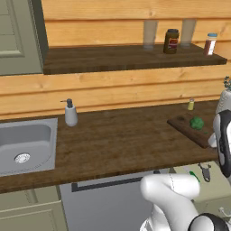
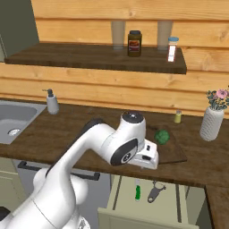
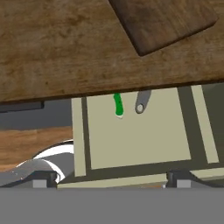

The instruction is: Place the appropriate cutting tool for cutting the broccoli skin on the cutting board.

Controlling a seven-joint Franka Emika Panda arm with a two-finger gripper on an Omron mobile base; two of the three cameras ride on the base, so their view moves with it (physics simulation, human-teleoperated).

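Note:
The cutting tool (image 2: 137, 190), a grey peeler, lies in an open drawer (image 2: 120, 203) under the counter's front edge. In the hand view its handle (image 3: 117, 105) shows while the counter edge hides the blade. The broccoli (image 2: 162, 137) sits on the dark cutting board (image 2: 175, 153) on the counter; both also appear in the left base view, the broccoli (image 1: 196, 122) on the cutting board (image 1: 184, 127). My gripper (image 2: 149, 163) hangs above the drawer by the board's near corner, open and holding nothing, its fingertips (image 3: 177, 177) spread wide.
The grey peeler lies beside a green-handled knife in the drawer. A small yellow-green bottle (image 2: 178, 116) and a flower vase (image 2: 211, 121) stand behind and right of the board. A soap dispenser (image 1: 70, 113) and sink (image 1: 27, 143) are at the left.

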